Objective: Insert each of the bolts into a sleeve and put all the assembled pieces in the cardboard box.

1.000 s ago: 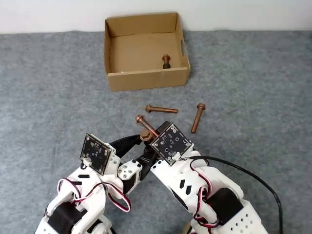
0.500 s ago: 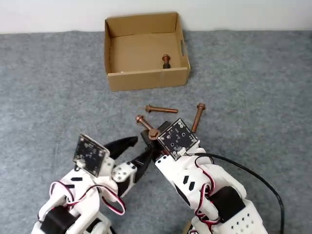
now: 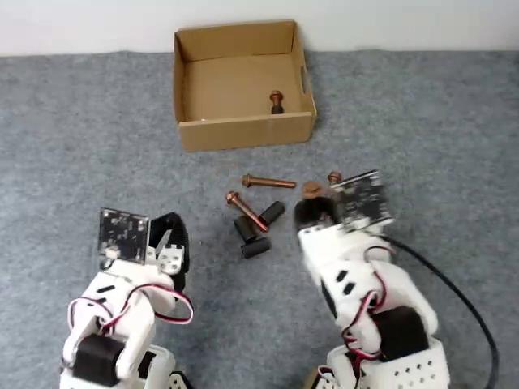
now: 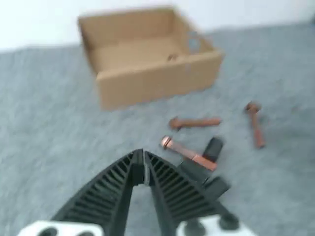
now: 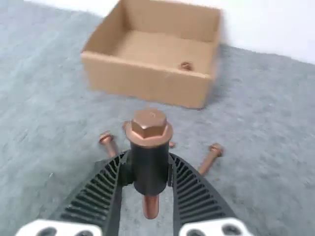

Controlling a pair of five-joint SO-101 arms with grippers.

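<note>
My right gripper (image 5: 147, 166) is shut on a black sleeve (image 5: 147, 169) with a copper bolt (image 5: 147, 127) pushed through it, held upright above the carpet. From above, that bolt head (image 3: 312, 189) sits in front of the right gripper (image 3: 313, 212). My left gripper (image 4: 143, 161) is shut and holds nothing; it sits back on the left (image 3: 169, 237). The cardboard box (image 3: 188, 77) stands beyond, with one assembled piece (image 3: 276, 102) inside. Loose bolts (image 3: 268, 181) (image 3: 246, 209) and black sleeves (image 3: 272, 213) (image 3: 254, 248) lie between the arms.
Another loose bolt (image 3: 333, 177) lies beside the right arm, partly covered by its wrist camera. Grey carpet (image 3: 438, 130) spreads around the box, with open room on both sides. A black cable (image 3: 454, 292) trails from the right arm.
The left gripper opened, drew back to the left and closed with nothing in it. The right arm swung right, carrying the sleeve with the bolt in it away from the loose parts.
</note>
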